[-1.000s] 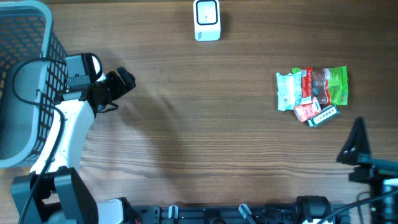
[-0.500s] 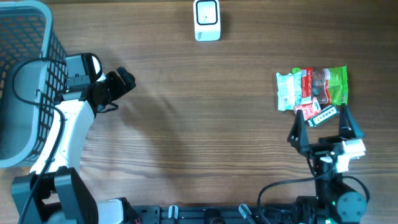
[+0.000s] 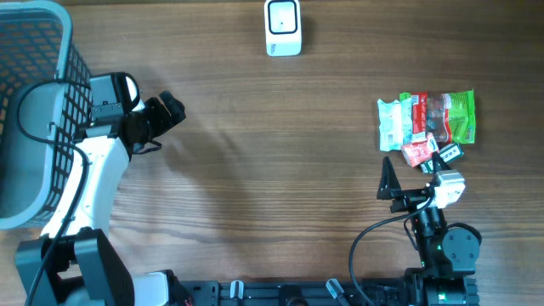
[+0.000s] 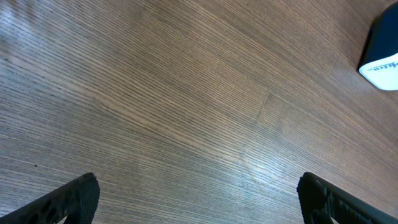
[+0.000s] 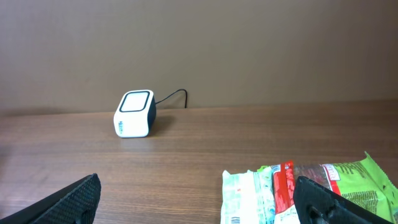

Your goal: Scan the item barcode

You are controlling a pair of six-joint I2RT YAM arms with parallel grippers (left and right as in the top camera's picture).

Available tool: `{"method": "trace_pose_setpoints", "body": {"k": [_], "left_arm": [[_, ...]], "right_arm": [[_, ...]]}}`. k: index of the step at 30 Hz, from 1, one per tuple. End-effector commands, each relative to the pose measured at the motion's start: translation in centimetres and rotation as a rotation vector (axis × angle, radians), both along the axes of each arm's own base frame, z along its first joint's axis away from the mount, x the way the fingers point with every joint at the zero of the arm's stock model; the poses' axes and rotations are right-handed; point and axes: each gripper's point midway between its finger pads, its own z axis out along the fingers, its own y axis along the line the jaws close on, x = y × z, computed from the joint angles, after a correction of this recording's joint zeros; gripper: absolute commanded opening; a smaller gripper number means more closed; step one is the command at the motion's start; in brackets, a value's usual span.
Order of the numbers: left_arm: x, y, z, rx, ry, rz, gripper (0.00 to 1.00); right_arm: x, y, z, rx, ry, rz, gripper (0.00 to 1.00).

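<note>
A heap of snack packets (image 3: 425, 127), green, white and red, lies on the right side of the wooden table. The white barcode scanner (image 3: 282, 27) stands at the far middle edge. My right gripper (image 3: 415, 177) hovers open just in front of the heap, pointing toward the far edge. In the right wrist view the packets (image 5: 292, 190) lie near its right finger, the scanner (image 5: 134, 114) stands far off to the left, and the gripper (image 5: 198, 196) holds nothing. My left gripper (image 3: 167, 115) is open over bare wood (image 4: 199, 196), and a corner of the scanner (image 4: 382, 56) shows at top right.
A grey mesh basket (image 3: 25, 110) stands at the left edge beside the left arm. A small black-and-white packet (image 3: 449, 154) sticks out at the heap's near side. The scanner's cable (image 5: 171, 98) runs back toward the wall.
The right arm has swung in from the table's lower right corner to just in front of the packets. The left arm has not moved.
</note>
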Motion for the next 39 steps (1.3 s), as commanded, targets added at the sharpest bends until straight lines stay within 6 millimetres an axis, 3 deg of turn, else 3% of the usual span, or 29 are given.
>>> {"method": "trace_pose_setpoints", "body": {"k": [1, 16, 19, 21, 22, 23, 25, 29, 31, 33, 34, 39], "left_arm": [[0.2, 0.3, 0.4, 0.011, -0.015, -0.002, 1.0], [0.2, 0.3, 0.7, 0.012, -0.022, -0.003, 1.0], [0.2, 0.1, 3.1, 0.022, -0.087, -0.007, 1.0], [-0.5, 0.0, 8.9, 0.046, -0.249, -0.006, 1.0], [-1.4, -0.1, 12.1, 0.06, -0.341, -0.005, 1.0], [-1.9, -0.2, 13.6, 0.066, -0.383, -0.005, 1.0], [-4.6, -0.6, 19.3, 0.092, -0.558, -0.004, 1.0], [-10.0, -1.4, 26.4, 0.13, -0.809, -0.003, 1.0], [-12.3, -1.7, 27.8, 0.138, -0.865, -0.003, 1.0], [-14.9, -2.1, 27.6, 0.139, -0.871, -0.003, 1.0], [-16.8, -2.4, 27.1, 0.139, -0.877, -0.006, 1.0], [-22.3, -2.3, 23.9, 0.169, -0.869, 0.038, 1.0]], "right_arm": [[-0.1, 0.4, 0.3, -0.021, -0.015, 0.022, 1.0], [-0.1, 0.4, 0.2, -0.021, -0.014, 0.023, 1.0], [-0.1, 0.4, 0.2, -0.021, -0.015, 0.023, 1.0], [-0.1, 0.4, 0.2, -0.021, -0.015, 0.023, 1.0], [-0.1, 0.4, 0.2, -0.021, -0.015, 0.023, 1.0], [-0.1, 0.4, 0.2, -0.021, -0.014, 0.023, 1.0], [-0.1, 0.4, 0.2, -0.021, -0.015, 0.023, 1.0], [-0.1, 0.4, 0.2, -0.021, -0.015, 0.023, 1.0], [-0.1, 0.4, 0.2, -0.021, -0.015, 0.023, 1.0], [-0.1, 0.4, 0.2, -0.021, -0.014, 0.023, 1.0], [-0.1, 0.4, 0.2, -0.021, -0.014, 0.023, 1.0], [-0.1, 0.4, 0.2, -0.021, -0.015, 0.023, 1.0]]}}
